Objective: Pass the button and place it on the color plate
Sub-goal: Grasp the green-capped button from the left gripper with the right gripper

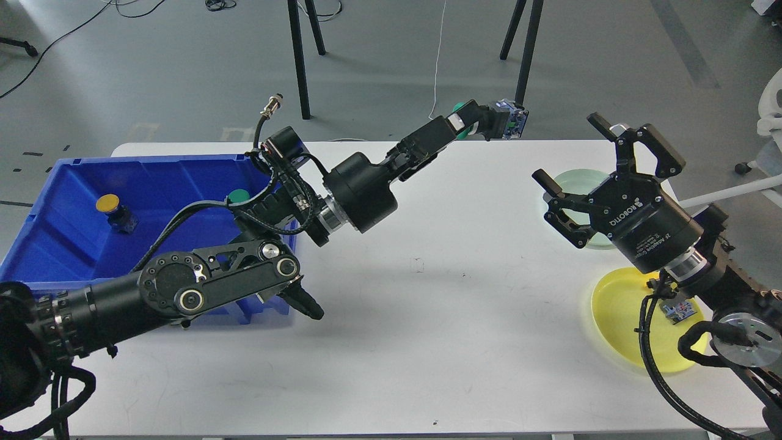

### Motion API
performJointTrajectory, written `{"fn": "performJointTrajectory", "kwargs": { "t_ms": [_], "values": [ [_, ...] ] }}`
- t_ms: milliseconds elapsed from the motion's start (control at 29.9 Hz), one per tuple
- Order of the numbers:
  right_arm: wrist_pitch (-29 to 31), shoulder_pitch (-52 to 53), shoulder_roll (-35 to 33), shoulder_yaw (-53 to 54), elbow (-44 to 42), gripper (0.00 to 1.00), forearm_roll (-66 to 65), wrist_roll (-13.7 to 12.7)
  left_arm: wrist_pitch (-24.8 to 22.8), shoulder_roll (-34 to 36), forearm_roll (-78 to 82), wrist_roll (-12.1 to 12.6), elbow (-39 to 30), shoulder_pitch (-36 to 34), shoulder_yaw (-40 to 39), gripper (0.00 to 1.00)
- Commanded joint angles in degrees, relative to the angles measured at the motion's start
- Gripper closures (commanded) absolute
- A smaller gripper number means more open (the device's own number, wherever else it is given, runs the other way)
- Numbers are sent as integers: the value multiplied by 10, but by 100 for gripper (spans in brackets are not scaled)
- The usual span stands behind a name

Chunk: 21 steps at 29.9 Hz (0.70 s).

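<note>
Left gripper point(465, 124) jaws clenched on a green button point(469, 125), held high over the worktop point(427, 275); right gripper point(602, 168) jaws released near the green plate point(580, 179).

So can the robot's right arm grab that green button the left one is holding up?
Probably yes. The right gripper is open, and nothing stands between it and the green button pinched in the left gripper above the table. A gap still separates them.

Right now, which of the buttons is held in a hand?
The green-capped button clamped in the left hand, raised over the table's far edge. The yellow-capped button and another green one sit in the blue bin.
</note>
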Motion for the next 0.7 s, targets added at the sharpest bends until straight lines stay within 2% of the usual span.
{"fn": "performJointTrajectory", "kwargs": {
  "t_ms": [0, 669],
  "values": [
    [0, 8, 7, -11, -6, 4, 1, -2, 3, -1, 1, 0, 0, -5, 9, 88],
    [0, 73, 14, -48, -13, 5, 1, -2, 0, 0, 0, 0, 0, -24, 36, 88]
  ]
}}
